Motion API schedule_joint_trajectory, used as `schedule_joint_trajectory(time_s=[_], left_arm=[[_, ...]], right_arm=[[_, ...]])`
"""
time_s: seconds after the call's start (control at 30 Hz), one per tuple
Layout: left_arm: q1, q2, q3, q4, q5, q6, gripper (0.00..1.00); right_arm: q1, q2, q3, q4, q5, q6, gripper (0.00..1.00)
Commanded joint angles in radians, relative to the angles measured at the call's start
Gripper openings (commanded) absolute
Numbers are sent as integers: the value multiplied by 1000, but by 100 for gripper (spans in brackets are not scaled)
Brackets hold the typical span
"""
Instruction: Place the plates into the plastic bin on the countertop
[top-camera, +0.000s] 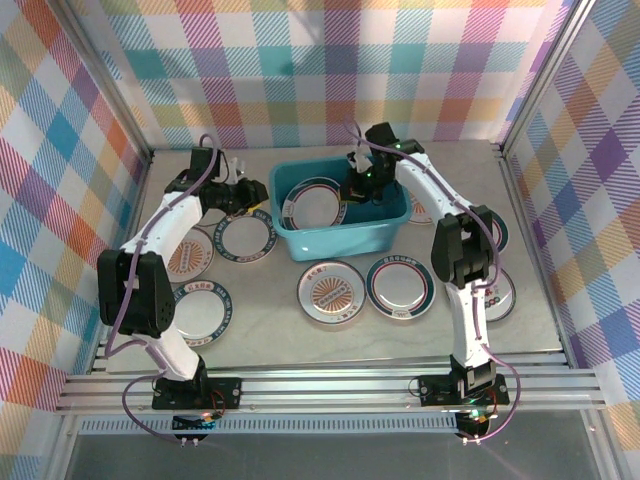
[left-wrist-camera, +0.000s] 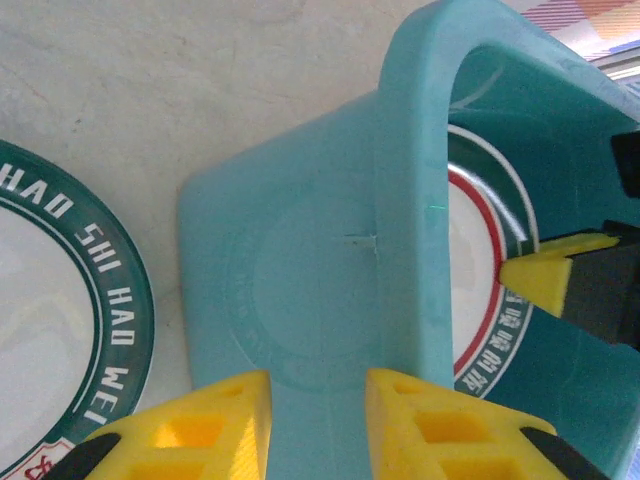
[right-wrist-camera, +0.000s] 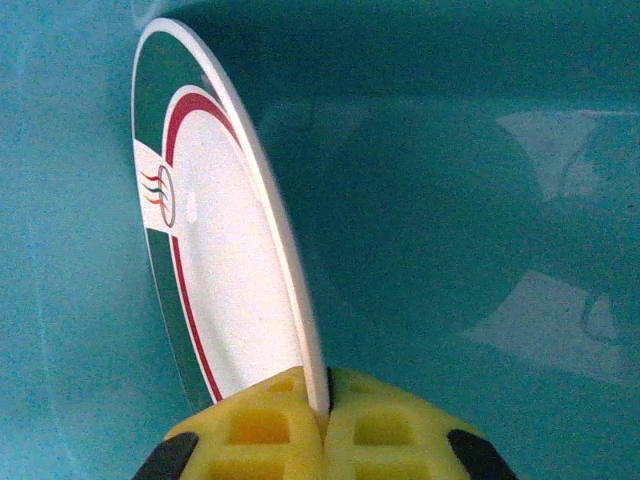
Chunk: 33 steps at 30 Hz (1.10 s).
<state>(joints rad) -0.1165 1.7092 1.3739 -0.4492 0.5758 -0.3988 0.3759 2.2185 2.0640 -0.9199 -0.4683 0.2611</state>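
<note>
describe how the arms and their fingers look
Both the left arm and right arm have white links with black joints and black bases, and a thin purple cable runs along each. The fingers are yellow blocks with square waffle-like recesses, backed in black.

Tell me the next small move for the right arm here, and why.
Probably open the right fingers and let the plate go. They pinch it by its rim, tilted on edge, and it sits well inside the bin with teal walls around it, so it should settle there rather than fall outside.
</note>
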Motion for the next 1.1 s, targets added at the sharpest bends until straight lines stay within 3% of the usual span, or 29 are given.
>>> schedule_joint_trajectory(time_s=[0.0, 0.53, 0.77, 0.97, 1.07], left_arm=[[-27, 24, 31, 7, 55, 20, 29], [-56, 78, 53, 0, 49, 17, 27], [-57, 84, 63, -9, 36, 17, 27], [-57, 74, 62, -21, 13, 21, 27], [-58, 67, 66, -35, -10, 25, 27]], right_arm=[[6, 36, 16, 48, -41, 45, 0], [33, 119, 16, 85, -55, 73, 0], [49, 133, -11, 90, 22, 99, 2], [55, 132, -42, 92, 70, 124, 13], [55, 116, -45, 89, 83, 124, 31]])
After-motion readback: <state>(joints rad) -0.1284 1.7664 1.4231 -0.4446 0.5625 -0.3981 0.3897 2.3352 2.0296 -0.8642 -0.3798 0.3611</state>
